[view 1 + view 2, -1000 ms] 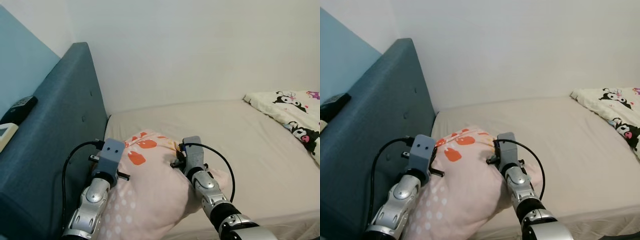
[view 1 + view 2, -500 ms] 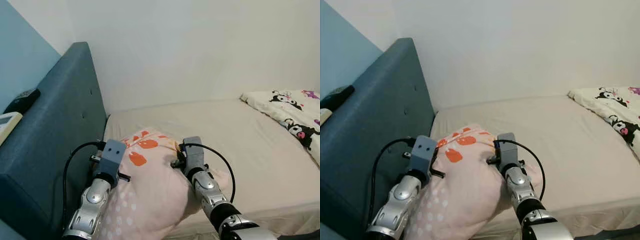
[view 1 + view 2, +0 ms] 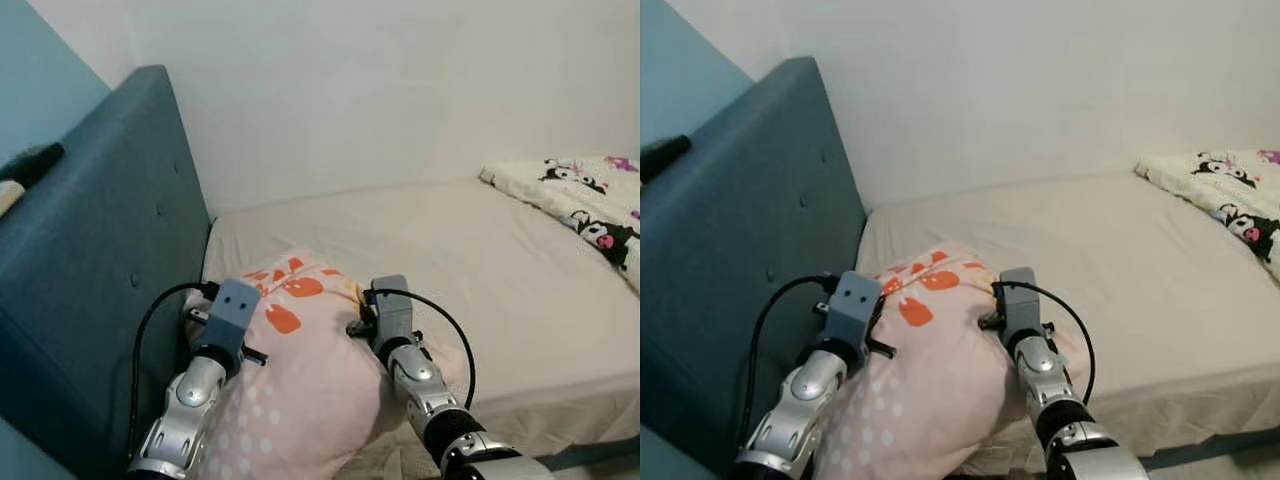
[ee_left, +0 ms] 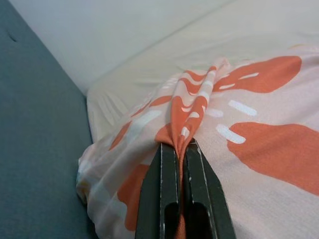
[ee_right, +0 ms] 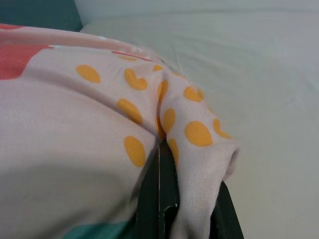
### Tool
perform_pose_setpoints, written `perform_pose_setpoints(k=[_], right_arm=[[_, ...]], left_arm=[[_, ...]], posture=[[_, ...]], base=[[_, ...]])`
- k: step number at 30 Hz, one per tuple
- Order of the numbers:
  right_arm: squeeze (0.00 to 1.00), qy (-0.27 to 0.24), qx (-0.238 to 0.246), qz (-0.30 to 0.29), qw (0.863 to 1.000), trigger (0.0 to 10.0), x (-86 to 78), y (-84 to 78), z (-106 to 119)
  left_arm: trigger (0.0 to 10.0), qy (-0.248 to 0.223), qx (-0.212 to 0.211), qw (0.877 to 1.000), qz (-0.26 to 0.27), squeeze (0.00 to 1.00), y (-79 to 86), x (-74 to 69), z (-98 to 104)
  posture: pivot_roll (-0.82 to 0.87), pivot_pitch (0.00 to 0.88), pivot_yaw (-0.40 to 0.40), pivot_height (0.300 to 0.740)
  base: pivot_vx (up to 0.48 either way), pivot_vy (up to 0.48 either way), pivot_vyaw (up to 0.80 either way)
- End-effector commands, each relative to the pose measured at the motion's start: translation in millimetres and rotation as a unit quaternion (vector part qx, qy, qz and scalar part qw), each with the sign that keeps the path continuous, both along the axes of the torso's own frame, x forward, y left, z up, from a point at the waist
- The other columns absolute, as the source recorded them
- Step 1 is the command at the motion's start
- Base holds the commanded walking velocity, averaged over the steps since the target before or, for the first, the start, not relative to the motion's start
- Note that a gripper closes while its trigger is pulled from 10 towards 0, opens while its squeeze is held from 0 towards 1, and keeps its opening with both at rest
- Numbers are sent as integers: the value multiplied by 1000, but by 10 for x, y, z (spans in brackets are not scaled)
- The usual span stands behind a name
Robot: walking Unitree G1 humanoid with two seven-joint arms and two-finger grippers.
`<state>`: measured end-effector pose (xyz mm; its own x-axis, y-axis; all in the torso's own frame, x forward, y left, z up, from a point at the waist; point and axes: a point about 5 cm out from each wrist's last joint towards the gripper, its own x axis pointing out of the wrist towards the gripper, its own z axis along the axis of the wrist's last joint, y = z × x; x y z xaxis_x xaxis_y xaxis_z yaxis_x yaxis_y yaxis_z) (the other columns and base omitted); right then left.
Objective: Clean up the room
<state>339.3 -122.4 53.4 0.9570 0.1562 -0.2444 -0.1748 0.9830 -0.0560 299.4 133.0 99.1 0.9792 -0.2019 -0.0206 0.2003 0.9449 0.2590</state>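
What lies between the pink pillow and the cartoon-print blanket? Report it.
In the left eye view, only bare beige mattress lies between the pink pillow, held by both grippers, and the cartoon-print blanket.

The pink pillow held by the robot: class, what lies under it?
Under the pink pillow lies the beige mattress, near the blue headboard. Both the left tool and the right tool pinch its fabric. The mattress directly beneath is covered.

the head pair looks forward and down over the bed (image 3: 480, 250) (both eyes share it); each wrist camera sits close along its fingers, against the pillow (image 4: 239, 129).
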Motion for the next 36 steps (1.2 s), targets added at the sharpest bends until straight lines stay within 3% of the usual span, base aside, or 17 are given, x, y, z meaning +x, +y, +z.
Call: perform_pose_setpoints(k=[1,6,9,15,17,25,30,32,36], right_arm=[[0,-35,10,1,999,10000,69,43,137],[0,-67,7,-8,998,10000,179,30,319],[0,-92,4,-12,996,10000,259,35,468],[0,-106,-1,-12,994,10000,292,42,540],[0,-132,-18,-10,991,10000,368,53,697],[0,-186,-35,-32,981,10000,557,30,1124],[0,-166,-33,-41,985,10000,543,43,1043],[0,-140,-33,-48,988,10000,480,53,870],[0,-120,-30,-57,991,10000,427,53,740]], left_arm=[[10000,-47,11,998,-27,0,-42,35,201],[10000,-54,28,997,-39,0,1,85,283],[10000,-63,44,996,-39,0,65,145,374],[10000,-68,54,995,-45,0,93,164,424],[10000,-72,67,994,-52,0,127,205,507],[10000,-82,83,991,-59,0,201,312,655],[10000,-89,89,990,-57,0,209,336,687],[10000,-92,85,990,-60,0,179,341,700],[10000,-91,82,990,-65,0,143,343,702]], posture=[[-34,0,49,640],[-23,0,52,640],[-10,53,60,640],[-4,78,61,640],[7,132,66,640],[9,170,60,640],[15,175,57,635],[16,172,57,625],[13,171,62,615]], base=[[0,0,0],[0,0,0],[0,0,0],[0,0,0],[0,0,0],[0,0,0],[0,0,0],[0,0,0],[0,0,0]])
